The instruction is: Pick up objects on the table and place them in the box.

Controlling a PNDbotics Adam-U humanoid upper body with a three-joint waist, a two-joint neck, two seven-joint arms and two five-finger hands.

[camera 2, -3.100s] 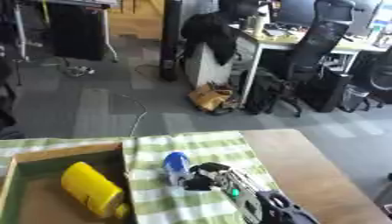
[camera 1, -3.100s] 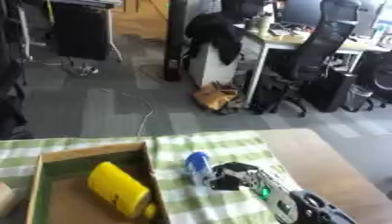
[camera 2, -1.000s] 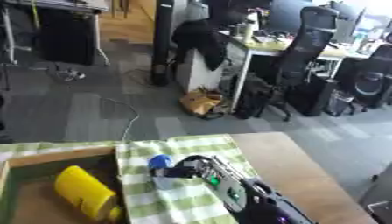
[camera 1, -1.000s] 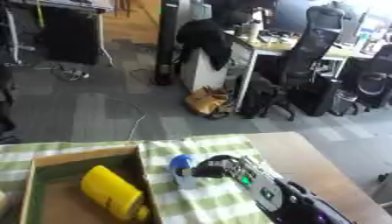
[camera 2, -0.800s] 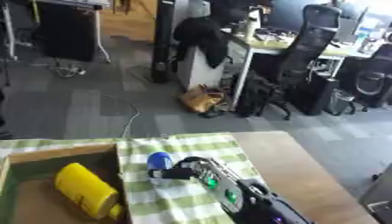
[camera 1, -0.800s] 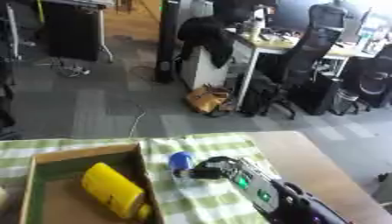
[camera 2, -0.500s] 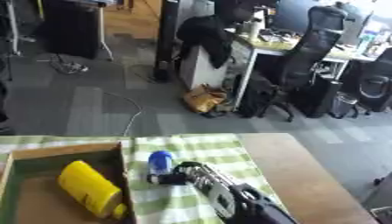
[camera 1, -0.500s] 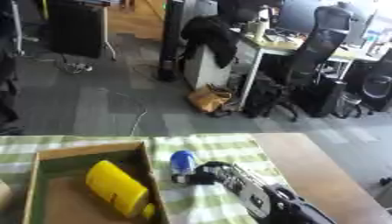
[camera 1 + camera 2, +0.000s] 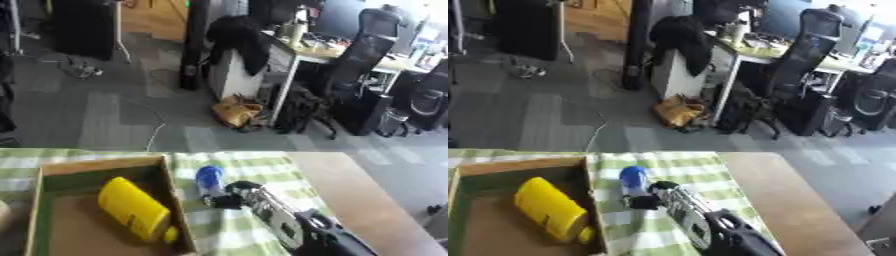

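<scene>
An open cardboard box [image 9: 105, 165] lies at the left on the green-checked cloth [image 9: 262, 167]. A yellow bottle [image 9: 133, 209] lies on its side inside the box. Just right of the box stands a small blue-topped object [image 9: 209, 177] on the cloth. My right hand [image 9: 229, 195] reaches in from the lower right on its black and silver arm [image 9: 293, 227]. The hand sits against the near, right side of the blue object, touching or almost touching it. The picture is blurred there. My left hand does not show.
Bare wooden tabletop [image 9: 350, 185] runs along the right of the cloth to the table's far edge. A pale rounded thing [image 9: 3, 216] shows at the left border beside the box. Beyond the table are grey carpet, desks and office chairs [image 9: 367, 55].
The camera has shifted between frames. My right hand has crept left, from beside the blue object to right up against its near end. The yellow bottle stays in the box.
</scene>
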